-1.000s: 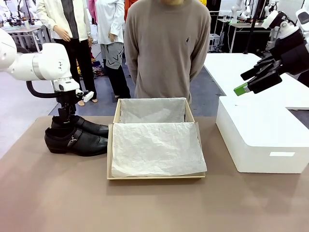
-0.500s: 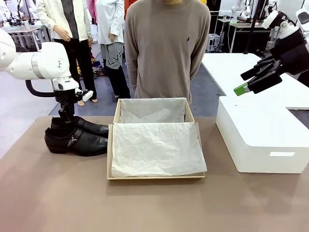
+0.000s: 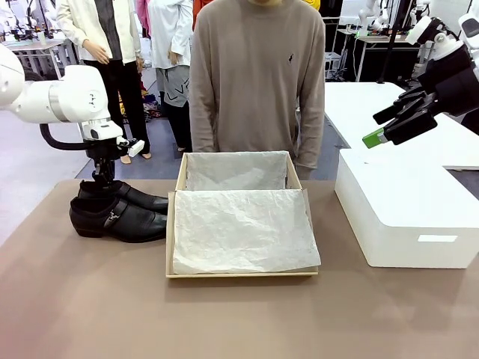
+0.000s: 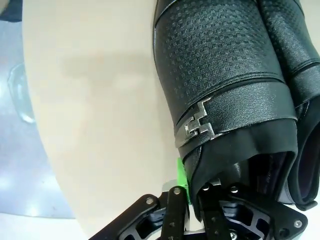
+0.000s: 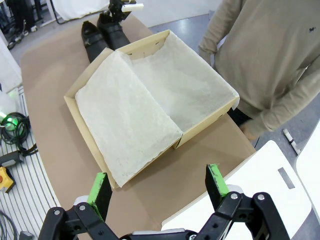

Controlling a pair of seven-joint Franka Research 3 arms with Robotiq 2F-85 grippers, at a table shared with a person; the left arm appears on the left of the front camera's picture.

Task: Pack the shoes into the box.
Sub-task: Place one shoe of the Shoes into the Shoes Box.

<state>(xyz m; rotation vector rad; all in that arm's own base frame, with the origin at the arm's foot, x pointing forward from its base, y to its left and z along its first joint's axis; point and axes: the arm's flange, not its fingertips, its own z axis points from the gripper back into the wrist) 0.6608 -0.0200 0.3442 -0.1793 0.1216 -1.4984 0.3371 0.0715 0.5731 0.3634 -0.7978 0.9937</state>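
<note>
Our left gripper (image 4: 192, 192) has clamped the heel rim of one glossy black leather shoe (image 4: 220, 65); our right gripper (image 3: 382, 126) hangs open. Neither shoe is in the tan cardboard box (image 3: 239, 274) yet.

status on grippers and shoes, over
Left gripper shut on heel collar of one black glossy leather dress shoe. Right gripper open, raised. Tan cardboard shoebox open, white tissue paper lining it, no shoe inside.

Count on the bench (image 3: 224, 321): two black shoes (image 3: 120, 219), side by side. One cardboard box (image 3: 171, 232). One white box (image 3: 408, 217). Grippers: two, the left gripper (image 3: 99, 183) and the right gripper (image 3: 376, 129). One person (image 3: 258, 75) at the far side.
</note>
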